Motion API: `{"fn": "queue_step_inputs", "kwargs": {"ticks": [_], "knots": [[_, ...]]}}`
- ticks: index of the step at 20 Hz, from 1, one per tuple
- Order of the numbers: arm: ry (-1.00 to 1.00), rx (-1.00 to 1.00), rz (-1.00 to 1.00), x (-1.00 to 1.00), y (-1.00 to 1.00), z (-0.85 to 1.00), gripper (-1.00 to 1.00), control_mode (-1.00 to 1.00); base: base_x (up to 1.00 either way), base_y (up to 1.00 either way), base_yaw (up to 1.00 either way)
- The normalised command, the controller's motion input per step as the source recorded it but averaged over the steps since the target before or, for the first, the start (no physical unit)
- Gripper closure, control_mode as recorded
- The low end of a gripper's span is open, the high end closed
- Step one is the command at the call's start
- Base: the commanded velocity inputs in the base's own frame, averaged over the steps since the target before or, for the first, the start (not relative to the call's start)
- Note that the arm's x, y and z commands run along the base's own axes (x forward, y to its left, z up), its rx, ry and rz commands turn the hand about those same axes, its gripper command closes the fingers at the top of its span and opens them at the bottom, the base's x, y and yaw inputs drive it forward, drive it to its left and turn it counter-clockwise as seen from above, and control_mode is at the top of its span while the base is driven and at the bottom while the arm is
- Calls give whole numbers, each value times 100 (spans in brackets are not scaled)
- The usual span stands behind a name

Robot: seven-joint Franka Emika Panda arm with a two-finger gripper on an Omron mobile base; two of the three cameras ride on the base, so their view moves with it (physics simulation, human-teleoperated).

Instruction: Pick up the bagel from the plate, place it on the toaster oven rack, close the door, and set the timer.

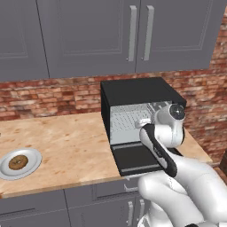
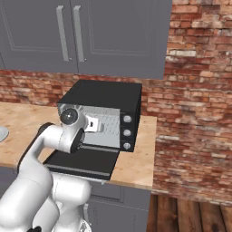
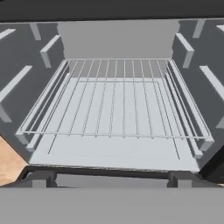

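The brown bagel (image 1: 18, 162) lies on the grey-white plate (image 1: 36, 158) at the counter's front left, far from the arm. The black toaster oven (image 1: 137, 91) stands open, its door (image 1: 137, 159) folded down flat over the counter's edge. Inside, the silvery wire rack (image 3: 116, 105) sits bare across the cavity. My gripper (image 2: 93, 123) hovers just in front of the oven's mouth, above the door, pointing at the rack. Its fingertips (image 3: 40, 178) stand wide apart, open, with nothing between them.
Three round knobs (image 2: 127, 132) run down the oven's right front panel. Grey wall cabinets (image 1: 133, 35) hang above, and a brick wall (image 2: 195, 99) runs behind and to the right. Bare wooden counter (image 1: 66, 142) stretches between the plate and the oven.
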Motion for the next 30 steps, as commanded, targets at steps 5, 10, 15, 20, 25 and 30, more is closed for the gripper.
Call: {"fn": "queue_step_inputs", "kwargs": {"ticks": [5, 10, 15, 20, 25, 30], "knots": [[0, 2, 0, 27, -1, -10, -100, -100, 0, 0, 0], [0, 0, 0, 26, 0, -25, -100, -100, 0, 0, 0], [-2, 0, 0, 25, 0, -24, -100, -100, 0, 0, 0], [0, 0, 0, 24, 0, -8, -100, -100, 0, 0, 0], [0, 0, 0, 20, 0, -5, -100, -100, 0, 0, 0], [0, 0, 0, 14, 0, -15, -100, -100, 0, 0, 0]]}}
